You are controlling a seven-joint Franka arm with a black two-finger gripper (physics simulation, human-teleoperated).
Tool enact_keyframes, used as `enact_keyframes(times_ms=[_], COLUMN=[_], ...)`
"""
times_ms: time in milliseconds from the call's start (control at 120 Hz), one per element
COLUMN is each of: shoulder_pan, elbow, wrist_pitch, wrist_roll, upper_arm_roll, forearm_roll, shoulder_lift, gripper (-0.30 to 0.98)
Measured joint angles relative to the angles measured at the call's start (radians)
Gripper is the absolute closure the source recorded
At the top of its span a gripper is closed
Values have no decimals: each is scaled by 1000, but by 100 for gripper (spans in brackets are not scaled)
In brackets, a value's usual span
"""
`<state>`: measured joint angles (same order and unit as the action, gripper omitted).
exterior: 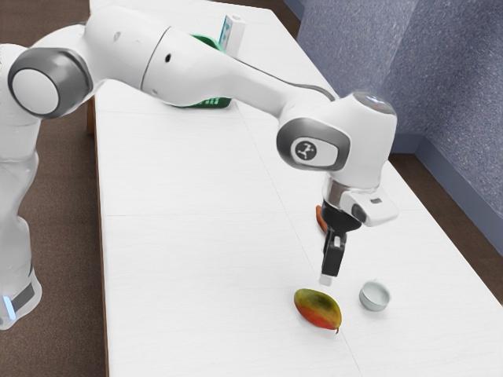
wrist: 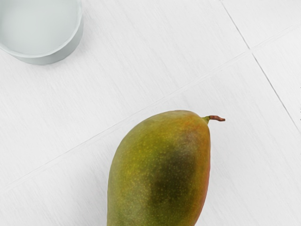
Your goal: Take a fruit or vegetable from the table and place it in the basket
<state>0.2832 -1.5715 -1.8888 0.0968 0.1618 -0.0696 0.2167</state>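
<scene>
My gripper (exterior: 326,279) hangs above the table in the exterior view, with its fingertips just short of the mango. How far apart its fingers stand cannot be made out from this side. The green, yellow and red mango (exterior: 317,309) lies on the table, apart from the gripper. In the wrist view the mango (wrist: 162,172) is large and close under the hand, its brown stem pointing away. The green basket (exterior: 206,104) stands toward the far end of the table, partly hidden behind the arm.
A small pale bowl (exterior: 375,296) sits beside the mango; in the wrist view the bowl (wrist: 42,59) is near the stem end. An orange-red item (exterior: 321,219) lies partly behind the gripper. A white and teal carton (exterior: 233,35) stands by the basket.
</scene>
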Motion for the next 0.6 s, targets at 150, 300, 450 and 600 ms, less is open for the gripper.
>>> enact_keyframes(times_ms=[150, 300, 450, 600], shoulder_pan=[1, 19, 24, 13], elbow=[-82, -155, -185, -198], wrist_pitch=[-63, -107, -127, -138], wrist_roll=[82, 147, 214, 267], upper_arm_roll=[1, 1, 4, 0], forearm_roll=[-36, -86, -103, -108], shoulder_lift=[-19, -55, -63, -54], gripper=[0, 0, 0, 0])
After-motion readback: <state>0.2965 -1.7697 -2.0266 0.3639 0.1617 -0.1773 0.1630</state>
